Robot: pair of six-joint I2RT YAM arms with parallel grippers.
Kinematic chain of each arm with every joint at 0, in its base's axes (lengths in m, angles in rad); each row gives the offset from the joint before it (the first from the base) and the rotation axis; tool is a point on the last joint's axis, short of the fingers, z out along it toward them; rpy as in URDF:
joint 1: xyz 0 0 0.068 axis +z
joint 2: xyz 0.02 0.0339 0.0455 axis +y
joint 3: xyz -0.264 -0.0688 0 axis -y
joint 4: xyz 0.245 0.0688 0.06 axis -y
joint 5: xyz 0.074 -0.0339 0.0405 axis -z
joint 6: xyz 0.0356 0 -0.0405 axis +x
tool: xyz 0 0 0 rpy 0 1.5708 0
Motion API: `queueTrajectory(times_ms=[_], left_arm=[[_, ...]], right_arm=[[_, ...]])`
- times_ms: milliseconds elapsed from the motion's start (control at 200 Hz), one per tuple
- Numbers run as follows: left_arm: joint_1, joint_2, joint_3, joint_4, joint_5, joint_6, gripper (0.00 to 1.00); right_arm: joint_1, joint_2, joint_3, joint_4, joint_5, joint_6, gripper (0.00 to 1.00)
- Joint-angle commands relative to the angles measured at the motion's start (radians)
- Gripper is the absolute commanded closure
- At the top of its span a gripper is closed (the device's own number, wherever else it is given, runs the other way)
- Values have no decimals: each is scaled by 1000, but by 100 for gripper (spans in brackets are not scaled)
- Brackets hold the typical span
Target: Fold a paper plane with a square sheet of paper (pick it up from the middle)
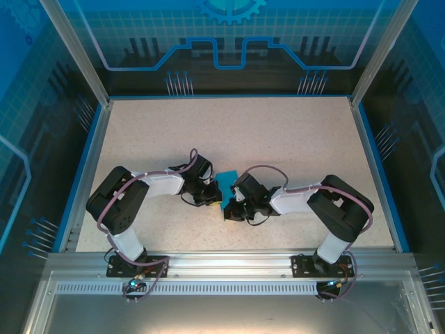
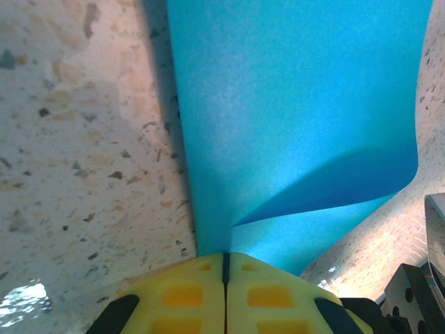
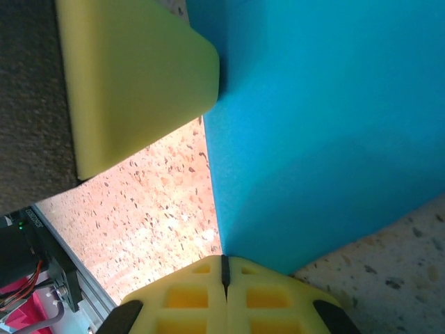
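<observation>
The sheet of paper [image 1: 227, 209], plain teal-blue, sits at the middle of the table, a little toward the near edge, caught between the two gripper heads. In the left wrist view the sheet of paper [image 2: 292, 118] runs away from the fingertips as a broad panel, with a second layer curving off to the right from a crease that starts just above the pads. It throws a dark shadow on the table along its left edge. Whether it rests on the surface or is raised, I cannot tell.

The left gripper [image 2: 225, 261] has its yellow pads pressed together on the paper's near corner. The right gripper [image 3: 224, 263] is likewise clamped on an edge of the sheet of paper [image 3: 327, 125], and in its view one yellow finger of the left gripper [image 3: 139, 76] lies against the paper at the upper left.

From above, the left gripper [image 1: 210, 195] and right gripper [image 1: 235, 206] meet nearly nose to nose.

The table [image 1: 278, 139] is speckled beige with a blue border. An aluminium rail [image 1: 229, 263] carries both bases. The far blue panel [image 1: 229, 42] bears a printed gear and circuit lines.
</observation>
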Motion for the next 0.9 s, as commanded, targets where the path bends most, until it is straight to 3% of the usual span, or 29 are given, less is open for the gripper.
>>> queueTrajectory(times_ms=[0,265,590,895], left_arm=[[-7,12,-2,-41,-57,-1,96],[-7,11,0,-48,-62,0,96],[-7,14,0,-44,-62,-1,96],[-6,10,-1,-50,-62,3,96]], right_arm=[[24,35,-7,-98,28,-13,98],[37,-57,14,-95,13,-57,98],[39,31,31,-106,2,-54,98],[-13,-143,39,-106,80,-63,98]])
